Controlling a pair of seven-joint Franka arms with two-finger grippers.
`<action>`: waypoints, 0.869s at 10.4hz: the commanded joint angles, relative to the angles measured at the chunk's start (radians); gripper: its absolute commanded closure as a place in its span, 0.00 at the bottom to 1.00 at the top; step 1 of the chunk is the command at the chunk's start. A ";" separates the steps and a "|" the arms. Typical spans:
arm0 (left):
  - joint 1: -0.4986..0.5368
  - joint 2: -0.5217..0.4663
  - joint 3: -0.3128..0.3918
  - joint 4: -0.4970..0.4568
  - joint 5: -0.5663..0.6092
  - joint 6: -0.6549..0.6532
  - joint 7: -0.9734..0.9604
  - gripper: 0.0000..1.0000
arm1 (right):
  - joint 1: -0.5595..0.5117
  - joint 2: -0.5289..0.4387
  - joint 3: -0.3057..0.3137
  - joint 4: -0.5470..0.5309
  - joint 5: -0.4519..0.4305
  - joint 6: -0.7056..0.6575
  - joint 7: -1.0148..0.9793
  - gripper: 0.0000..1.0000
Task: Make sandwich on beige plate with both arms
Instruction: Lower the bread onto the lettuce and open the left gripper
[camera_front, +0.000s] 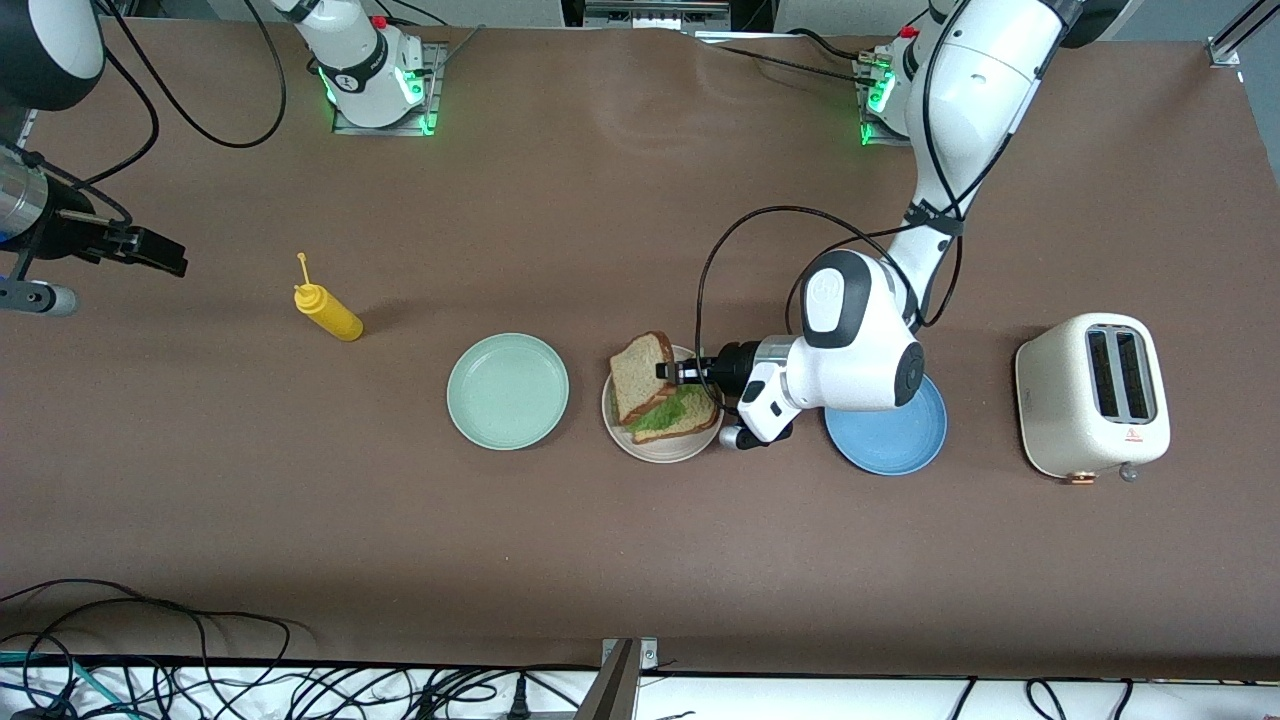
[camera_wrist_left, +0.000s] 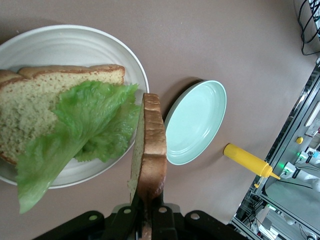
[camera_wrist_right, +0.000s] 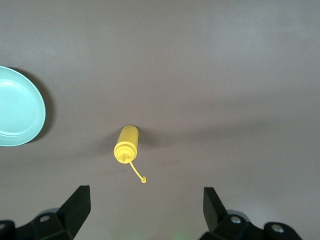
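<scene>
Left tool (camera_front: 668, 372) is over the beige plate (camera_front: 640, 447), and its fingers (camera_wrist_left: 134, 212) pinch the top bread slice (camera_front: 641, 374) by one edge. The front view shows this slice tilted, its broad face turned up toward the camera. The left wrist view shows what the front view hides: the slice stands on its thin side, with the dark crust running along it, and it is not lying on the filling.

On the plate lies the lower bread slice (camera_wrist_left: 30, 112), brown and grainy, with a darker crust. A ruffled green lettuce leaf (camera_wrist_left: 87, 127) covers part of it, and one end of the leaf hangs past the rim of the plate.

Right tool (camera_wrist_right: 146, 209) waits in the air over the table (camera_front: 600, 560) at the right arm's end, with its fingers spread wide and nothing between them. Its wrist view shows the yellow squeeze bottle (camera_wrist_right: 125, 144) from above, with the cap hanging on a thin strap.

A mint green plate (camera_front: 508, 390) sits beside the beige plate, toward the right arm's end. A blue plate (camera_front: 895, 445) sits on the left arm's side, and the left arm's white wrist covers part of it. A cream toaster (camera_front: 1092, 395) stands near the left arm's end of the table, with two slots on top.
</scene>
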 joint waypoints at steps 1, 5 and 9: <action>-0.007 0.038 0.014 0.033 -0.034 0.013 0.018 1.00 | 0.003 -0.013 -0.009 -0.027 0.004 0.013 0.007 0.00; 0.019 0.052 0.027 0.027 -0.028 0.013 0.079 0.72 | 0.003 -0.016 -0.014 -0.030 0.001 0.011 0.002 0.00; 0.044 0.052 0.050 0.007 -0.028 0.013 0.102 0.00 | 0.003 -0.019 -0.037 -0.029 0.001 -0.007 0.000 0.00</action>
